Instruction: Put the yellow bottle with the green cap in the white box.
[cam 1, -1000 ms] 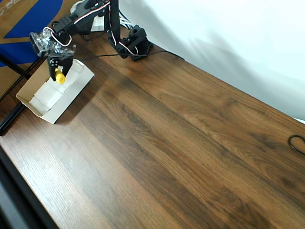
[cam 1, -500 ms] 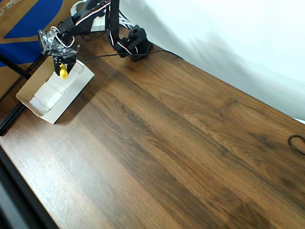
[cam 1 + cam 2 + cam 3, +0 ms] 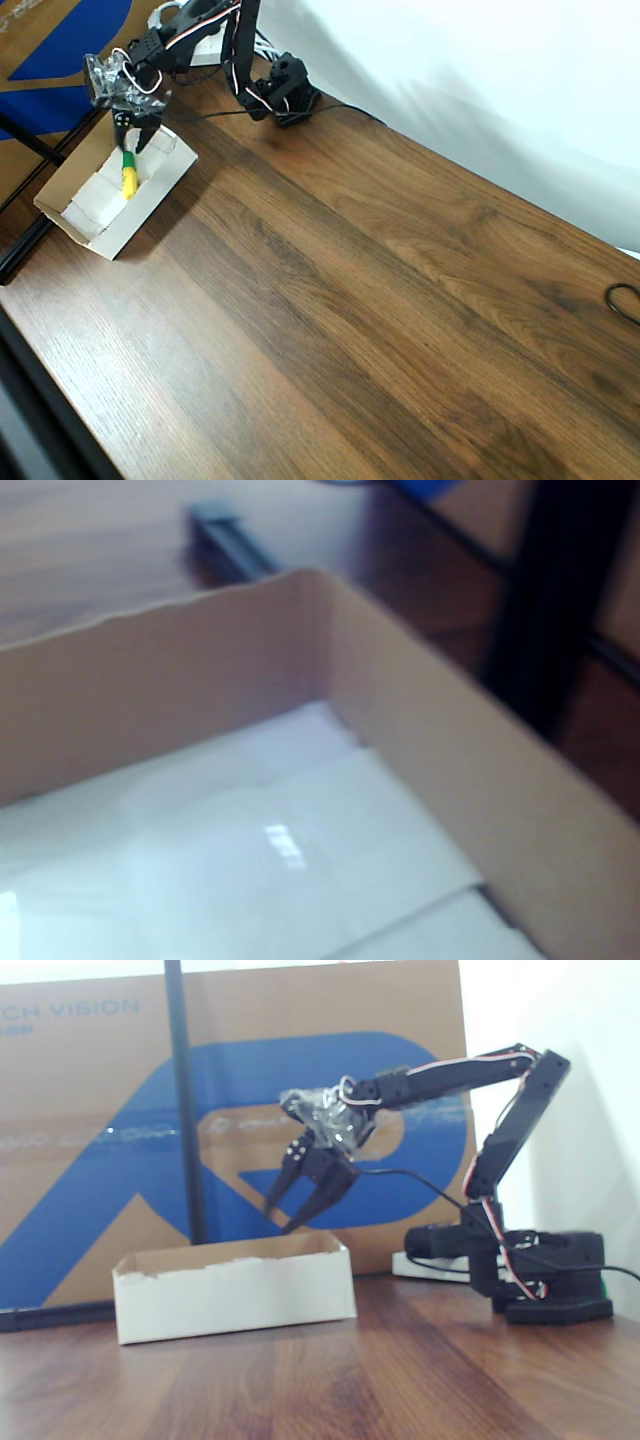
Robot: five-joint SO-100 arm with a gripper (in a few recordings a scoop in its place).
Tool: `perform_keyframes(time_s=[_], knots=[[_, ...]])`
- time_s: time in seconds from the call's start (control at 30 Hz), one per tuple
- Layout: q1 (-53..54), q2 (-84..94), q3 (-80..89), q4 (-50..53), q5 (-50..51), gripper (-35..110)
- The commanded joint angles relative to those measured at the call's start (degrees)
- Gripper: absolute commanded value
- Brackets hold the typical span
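Note:
The yellow bottle with the green cap (image 3: 128,176) lies inside the white box (image 3: 152,203) in the overhead view, its cap pointing toward the back end. My gripper (image 3: 132,140) hangs just above that end of the box, open, with nothing between its fingers. From the side, in the fixed view, the gripper (image 3: 284,1218) is partly open a little above the box (image 3: 235,1295), whose wall hides the bottle. The wrist view looks into the box's corner, showing a tan wall (image 3: 150,700) and a white paper floor.
A large brown-and-blue carton (image 3: 100,1160) stands behind the box, with a black pole (image 3: 180,1100) in front of it. The arm's base (image 3: 285,90) sits at the table's back edge. A black cable loop (image 3: 625,300) lies at the far right. Bare wood stretches to the right.
The gripper opened and let go of the bottle, which dropped into the box and now lies on its floor. The gripper itself sank slightly and shifted toward the back.

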Motion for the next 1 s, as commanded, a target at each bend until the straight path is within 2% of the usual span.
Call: perform_keyframes(time_s=[0.0,0.23,0.5,0.77,0.97], knots=[[-1.41,3.87,0.0,0.0,0.44,0],[-12.66,12.22,4.66,0.7,-1.67,0],[-23.82,36.74,22.59,-1.49,-9.76,0],[-28.3,56.87,35.24,2.29,-14.5,0],[-29.71,68.82,41.4,9.67,-14.24,0]])
